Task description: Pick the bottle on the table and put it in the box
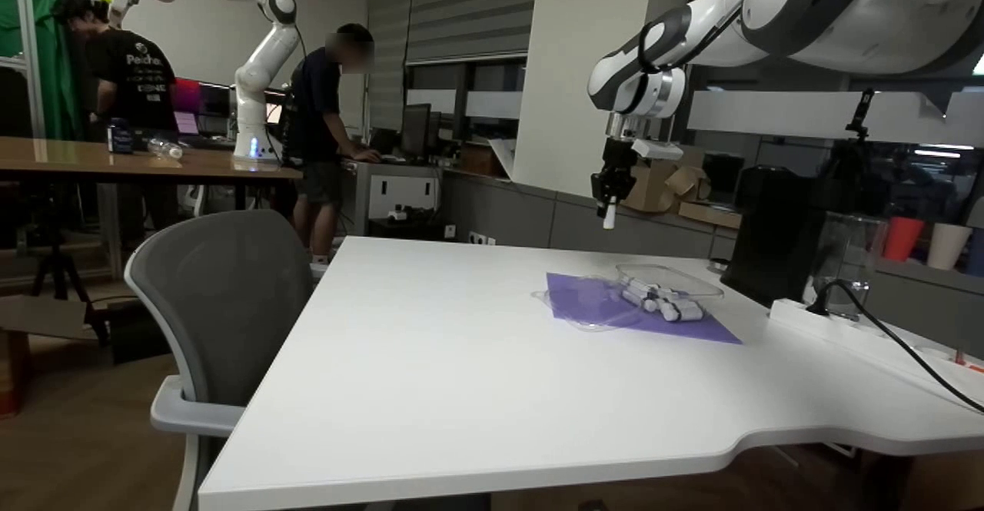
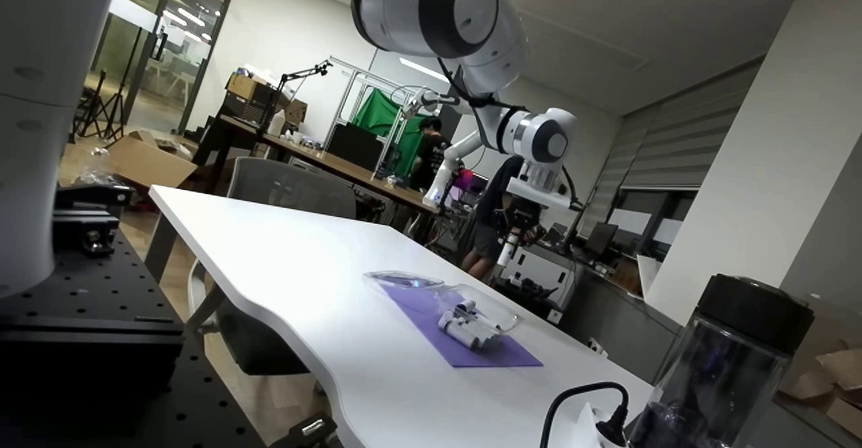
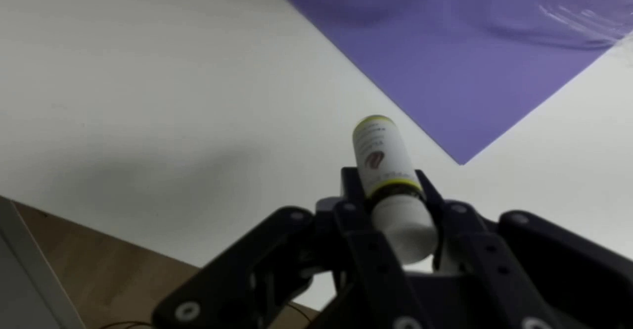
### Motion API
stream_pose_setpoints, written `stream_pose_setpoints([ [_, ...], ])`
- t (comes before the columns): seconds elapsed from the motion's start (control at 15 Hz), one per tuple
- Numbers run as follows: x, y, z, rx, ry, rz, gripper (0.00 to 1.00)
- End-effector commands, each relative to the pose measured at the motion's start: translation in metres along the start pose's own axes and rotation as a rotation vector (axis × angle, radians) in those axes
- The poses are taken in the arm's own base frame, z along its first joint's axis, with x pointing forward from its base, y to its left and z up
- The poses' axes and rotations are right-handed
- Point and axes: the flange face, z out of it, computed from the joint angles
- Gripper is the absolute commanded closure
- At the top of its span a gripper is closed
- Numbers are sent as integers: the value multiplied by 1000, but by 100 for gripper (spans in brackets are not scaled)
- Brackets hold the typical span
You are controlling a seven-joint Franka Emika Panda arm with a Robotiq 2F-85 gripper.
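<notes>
My gripper (image 3: 389, 183) is shut on a small white bottle (image 3: 383, 153) with yellow bands, a red mark and a white cap. The bottle hangs above the table and shows below the gripper (image 1: 613, 188) in an exterior view (image 1: 610, 217); it also shows tilted in an exterior view (image 2: 508, 249). The clear plastic box (image 1: 711, 291) lies on a purple sheet (image 1: 692, 332), with several white bottles (image 1: 680, 310) at it; the box also shows in an exterior view (image 2: 515, 323). A clear round-edged piece (image 2: 404, 278), perhaps its lid, lies beside it.
A white table (image 1: 461, 357) carries the purple sheet. A white power strip (image 1: 846, 330) with a black cable, a clear jar with a black lid (image 2: 754, 313) and a black object (image 1: 776, 234) stand near the box. A grey chair (image 1: 223, 303) stands at the table's side.
</notes>
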Motion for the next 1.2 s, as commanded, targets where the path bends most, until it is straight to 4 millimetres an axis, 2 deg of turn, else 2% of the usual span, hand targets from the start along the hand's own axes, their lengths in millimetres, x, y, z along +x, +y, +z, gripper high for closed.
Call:
stream_pose_setpoints([
  [0.0, -19, 2, -11, 76, -63, 61, 93],
  [0.2, -34, 4, -15, 102, -120, 86, 93],
  [0.53, -63, -11, -7, 152, -242, 100, 93],
  [0.73, -90, -12, 7, 170, -303, 143, 93],
  [1.13, -151, 6, 30, 252, -441, 231, 93],
])
